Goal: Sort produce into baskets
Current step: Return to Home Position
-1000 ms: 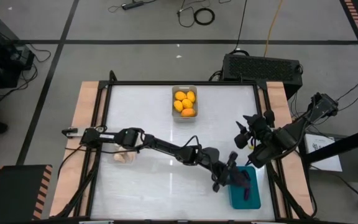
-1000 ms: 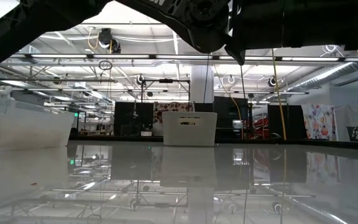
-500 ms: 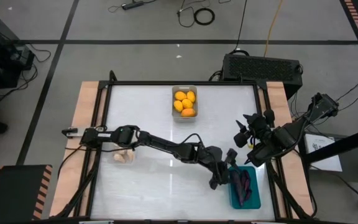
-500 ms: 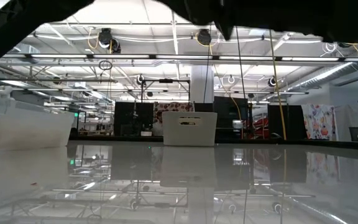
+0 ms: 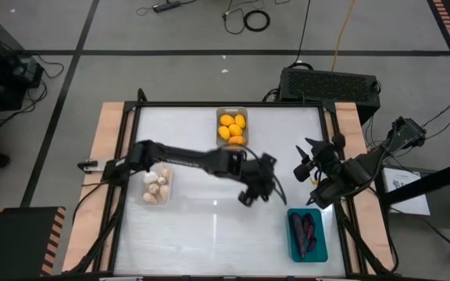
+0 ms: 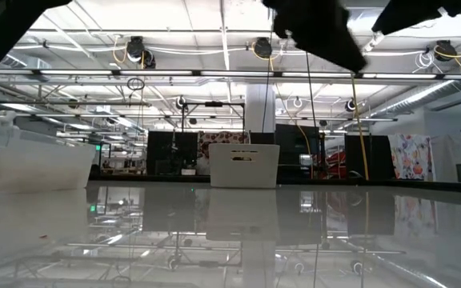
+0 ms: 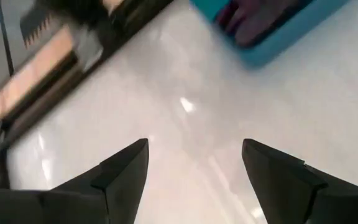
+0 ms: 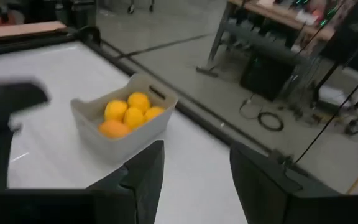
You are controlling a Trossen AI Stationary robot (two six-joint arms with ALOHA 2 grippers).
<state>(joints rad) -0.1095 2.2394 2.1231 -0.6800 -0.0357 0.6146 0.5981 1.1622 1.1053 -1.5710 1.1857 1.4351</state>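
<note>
A grey basket [image 5: 232, 129] at the table's far middle holds several yellow-orange fruits [image 8: 128, 115]. A clear basket [image 5: 155, 186] at the left holds pale garlic bulbs. A teal basket [image 5: 307, 235] at the near right holds dark purple eggplants [image 7: 260, 18]. My left gripper [image 5: 253, 190] is open and empty above the table's middle, left of and beyond the teal basket. My right gripper [image 5: 303, 166] is open and empty at the right, above the table.
The white tabletop [image 5: 209, 226] is framed by a black rail and wooden side strips [image 5: 104, 156]. A black box [image 5: 328, 82] stands beyond the far right corner. My left arm [image 5: 186, 160] stretches across the table's middle.
My left gripper has drawn back from over the teal basket, going toward the table's left and far edges to the table's middle, its arm swinging with it. The eggplants stay in the teal basket. The clear basket, covered by the arm before, now shows.
</note>
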